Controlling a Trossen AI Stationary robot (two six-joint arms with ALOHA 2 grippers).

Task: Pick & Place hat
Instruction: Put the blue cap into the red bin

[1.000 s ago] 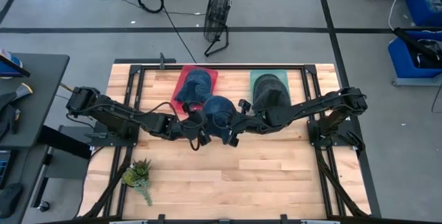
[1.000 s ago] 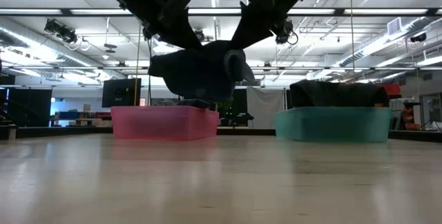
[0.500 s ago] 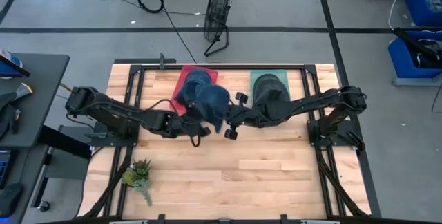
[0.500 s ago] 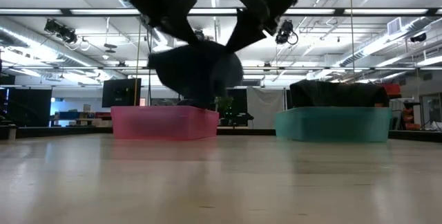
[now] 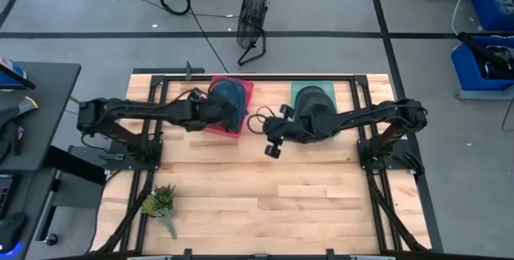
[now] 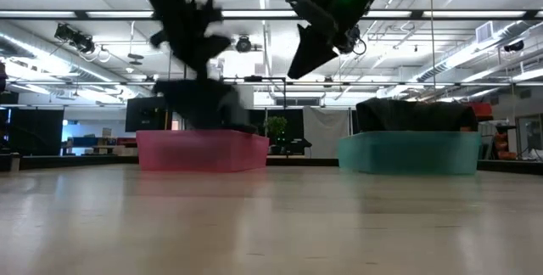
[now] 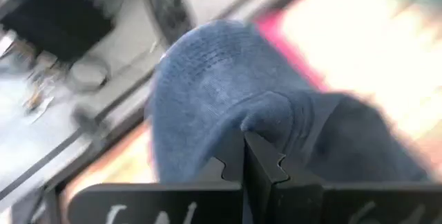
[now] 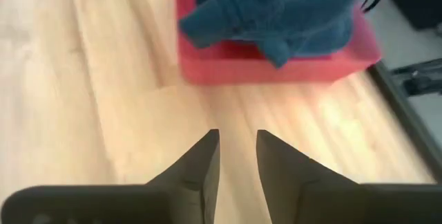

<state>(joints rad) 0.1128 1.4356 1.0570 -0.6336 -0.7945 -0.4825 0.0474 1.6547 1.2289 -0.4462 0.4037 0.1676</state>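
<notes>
A dark blue hat hangs over the red bin at the table's far side. My left gripper is shut on it and shows above the bin in the low view. The hat's lower part reaches down to the bin's rim. More blue cloth lies in that bin. My right gripper is open and holds nothing. It hovers over bare wood between the two bins. My left gripper pinches a fold of the hat's blue cloth between its two shut fingers. The hat bulges beyond the fingertips and hangs below them over the red bin. Whether its underside lies on the cloth in the bin, I cannot tell.
A green bin with dark hats stands right of the red one, under my right arm. A small potted plant sits near the table's near left corner. The near half of the table is bare wood.
Both grippers were at the hat, lifted over the table's middle. The left gripper has carried it toward the far edge and across over the red bin. The right gripper has let go of it and now stands apart from it.
</notes>
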